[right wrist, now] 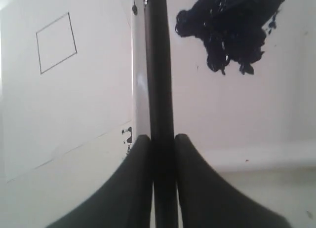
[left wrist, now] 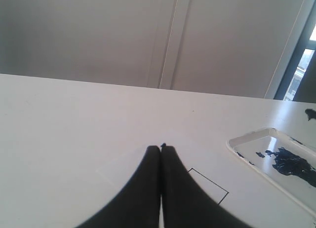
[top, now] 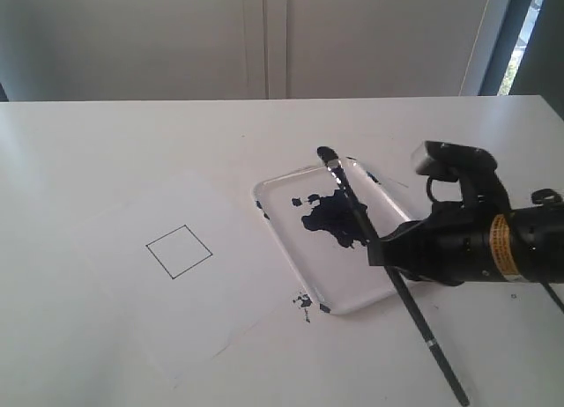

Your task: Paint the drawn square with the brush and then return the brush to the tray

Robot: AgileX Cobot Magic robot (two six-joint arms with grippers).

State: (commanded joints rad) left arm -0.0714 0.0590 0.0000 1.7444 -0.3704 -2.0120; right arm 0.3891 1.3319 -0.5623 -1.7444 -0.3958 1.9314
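The drawn square (top: 179, 251) is an outline of thin black lines on white paper, with no paint inside it; it also shows in the right wrist view (right wrist: 56, 43) and partly in the left wrist view (left wrist: 210, 187). To its right lies the glossy white tray (top: 264, 200) with a blue-black paint puddle (top: 333, 215). My right gripper (top: 381, 248) is shut on the brush (top: 352, 204) at mid-handle; the bristle tip (top: 326, 151) is over the tray's far end. In the right wrist view the fingers (right wrist: 140, 154) clamp the black handle (right wrist: 158, 65). My left gripper (left wrist: 161, 148) is shut and holds nothing.
The white paper sheet (top: 132, 248) covers the table left of the tray. Small paint spatters (top: 304, 299) mark the paper near the tray's near corner. The brush handle's end (top: 458, 394) reaches toward the table's front right. A wall and a window frame stand behind the table.
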